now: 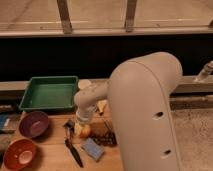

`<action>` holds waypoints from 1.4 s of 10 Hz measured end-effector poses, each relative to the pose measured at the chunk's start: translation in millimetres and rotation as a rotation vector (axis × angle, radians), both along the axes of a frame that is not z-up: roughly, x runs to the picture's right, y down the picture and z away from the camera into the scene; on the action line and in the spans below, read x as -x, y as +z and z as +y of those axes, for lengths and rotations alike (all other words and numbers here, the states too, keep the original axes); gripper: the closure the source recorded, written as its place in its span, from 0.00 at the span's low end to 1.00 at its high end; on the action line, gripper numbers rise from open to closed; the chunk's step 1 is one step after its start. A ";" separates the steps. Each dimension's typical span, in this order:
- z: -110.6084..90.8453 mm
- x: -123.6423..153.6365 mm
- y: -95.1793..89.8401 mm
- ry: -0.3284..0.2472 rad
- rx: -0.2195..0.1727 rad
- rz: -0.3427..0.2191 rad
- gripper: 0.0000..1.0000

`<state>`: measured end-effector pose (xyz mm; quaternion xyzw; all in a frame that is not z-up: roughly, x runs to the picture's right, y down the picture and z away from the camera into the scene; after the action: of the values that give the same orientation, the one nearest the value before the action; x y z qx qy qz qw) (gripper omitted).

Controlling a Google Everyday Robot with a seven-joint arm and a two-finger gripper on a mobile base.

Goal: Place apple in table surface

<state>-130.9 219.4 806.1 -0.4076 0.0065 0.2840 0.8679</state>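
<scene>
one gripper (80,125) at apple (85,132), over table surface (50,153).

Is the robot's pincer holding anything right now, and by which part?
Cannot tell. The pincer is at the top of the small round orange-yellow apple, low over the light-brown wooden tabletop.

Table surface (50,151), tray (49,93), purple bowl (33,124), hand (79,126) just above

The pincer (79,125) hangs low over the tabletop (50,152), right at the apple (85,131), at the end of a bulky white arm (145,115). A green tray (49,92) lies behind the apple to the left. A purple bowl (33,123) and an orange bowl (19,154) sit left of the apple. A black utensil (74,152) and a blue sponge (92,148) lie just in front of the apple, with dark grapes (106,139) just to its right.
</scene>
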 end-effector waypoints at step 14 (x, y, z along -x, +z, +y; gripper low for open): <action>-144.4 -29.8 -89.8 0.283 -0.354 -0.179 1.00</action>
<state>-101.0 74.9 716.3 -0.2698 -0.1775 0.3621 0.8744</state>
